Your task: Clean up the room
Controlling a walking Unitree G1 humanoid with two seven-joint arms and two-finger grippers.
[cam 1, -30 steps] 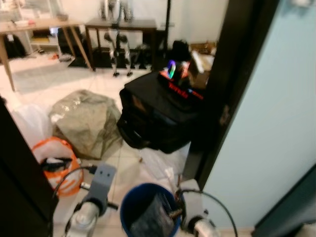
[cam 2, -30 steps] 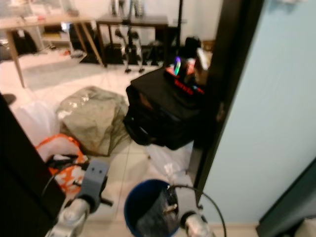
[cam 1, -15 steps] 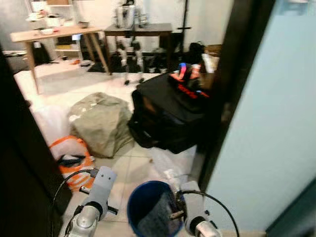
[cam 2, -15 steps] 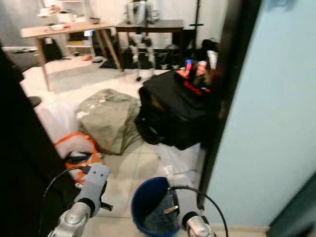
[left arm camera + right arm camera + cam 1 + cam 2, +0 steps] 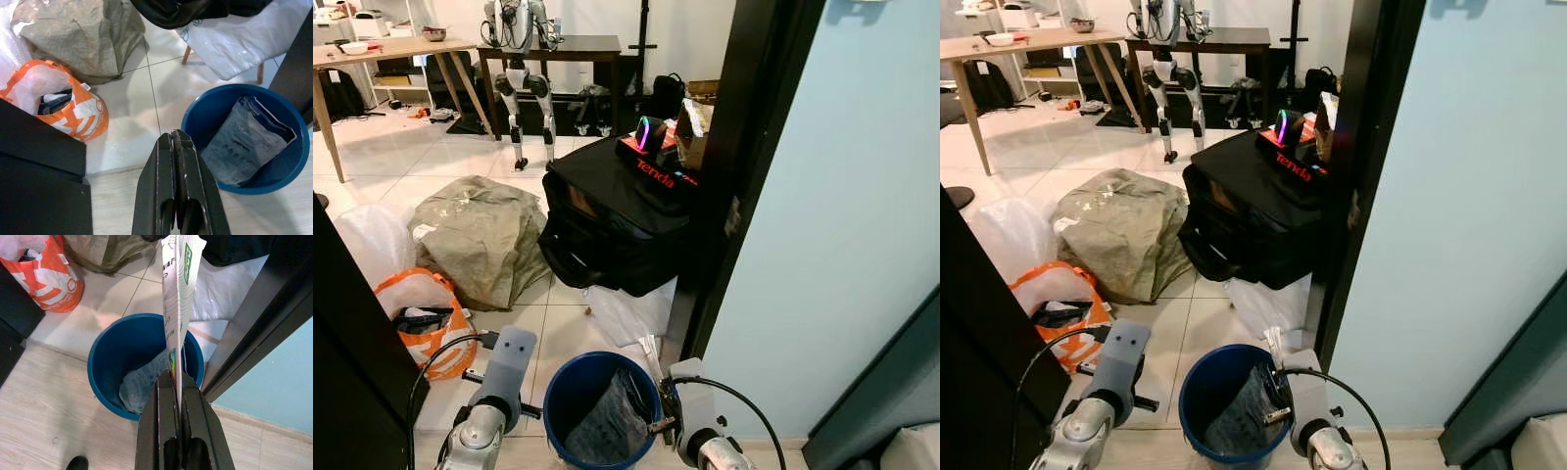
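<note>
Above the blue bucket [image 5: 142,367] at lower centre, my right gripper [image 5: 177,382] clamps a flat packet [image 5: 180,293]; my left gripper [image 5: 172,142] is pressed together.

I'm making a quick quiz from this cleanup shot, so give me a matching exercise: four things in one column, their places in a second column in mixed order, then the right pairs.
Things:
1. grey plastic pouch
2. white paper packet
3. orange bag
4. red Tenda box

Places:
A. on top of the black case
B. lying inside the blue bucket
C. pinched in the shut jaws of the right gripper, above the bucket
D. on the tile floor, beside the olive sack

Pairs: 1-B, 2-C, 3-D, 4-A
</note>
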